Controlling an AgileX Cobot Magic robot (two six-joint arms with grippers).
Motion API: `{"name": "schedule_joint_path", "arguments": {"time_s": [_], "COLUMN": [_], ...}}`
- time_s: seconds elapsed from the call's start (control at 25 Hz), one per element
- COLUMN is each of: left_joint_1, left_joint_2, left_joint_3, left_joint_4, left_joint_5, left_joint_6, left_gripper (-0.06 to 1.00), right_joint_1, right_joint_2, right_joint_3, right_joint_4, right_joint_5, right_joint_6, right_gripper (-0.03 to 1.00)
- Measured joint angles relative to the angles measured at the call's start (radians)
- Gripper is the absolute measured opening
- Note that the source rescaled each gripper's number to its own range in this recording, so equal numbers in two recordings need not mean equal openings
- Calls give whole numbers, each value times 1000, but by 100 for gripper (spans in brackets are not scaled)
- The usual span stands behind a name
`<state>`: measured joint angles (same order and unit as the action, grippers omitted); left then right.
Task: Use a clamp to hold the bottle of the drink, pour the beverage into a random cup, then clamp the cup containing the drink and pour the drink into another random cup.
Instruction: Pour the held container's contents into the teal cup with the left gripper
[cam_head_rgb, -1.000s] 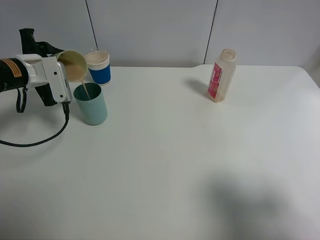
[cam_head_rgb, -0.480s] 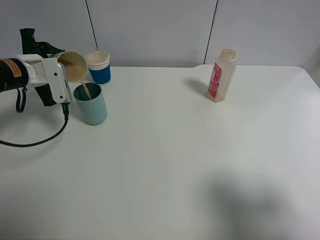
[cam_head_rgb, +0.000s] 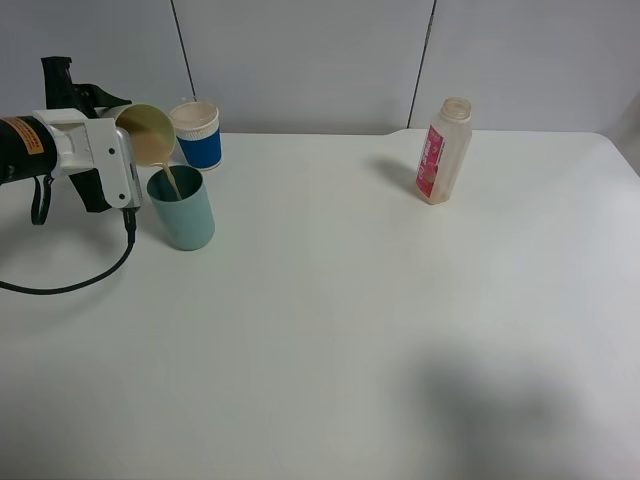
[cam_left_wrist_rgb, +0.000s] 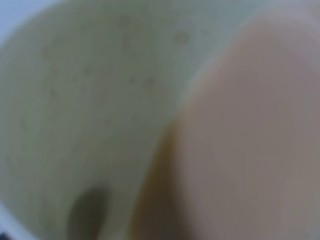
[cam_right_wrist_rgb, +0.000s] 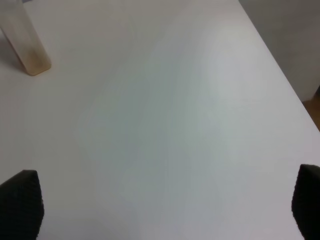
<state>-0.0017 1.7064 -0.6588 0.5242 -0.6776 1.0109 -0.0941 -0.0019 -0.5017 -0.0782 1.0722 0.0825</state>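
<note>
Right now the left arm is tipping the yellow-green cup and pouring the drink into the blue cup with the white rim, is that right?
Not quite: the stream from the yellow-green cup falls into the teal cup, not the blue cup behind it. The exterior high view shows this.

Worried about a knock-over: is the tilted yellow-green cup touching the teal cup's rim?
Cannot tell. In the exterior high view the yellow-green cup overlaps the teal cup's rim; no gap or contact shows plainly.
</note>
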Motion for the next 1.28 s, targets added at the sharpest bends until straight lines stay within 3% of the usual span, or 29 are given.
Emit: {"name": "schedule_joint_path", "arguments": {"time_s": [1.28], "left_joint_1": [0], "left_joint_2": [0], "left_joint_3": [0], "left_joint_4": [0], "left_joint_5": [-3], "left_joint_6": [55], "left_gripper": [1], "right_joint_1": [0], "right_joint_2": [0], "right_joint_3": [0], "right_joint_4": [0], "right_joint_5": [0], "right_joint_6": [0], "right_gripper": [99]}}
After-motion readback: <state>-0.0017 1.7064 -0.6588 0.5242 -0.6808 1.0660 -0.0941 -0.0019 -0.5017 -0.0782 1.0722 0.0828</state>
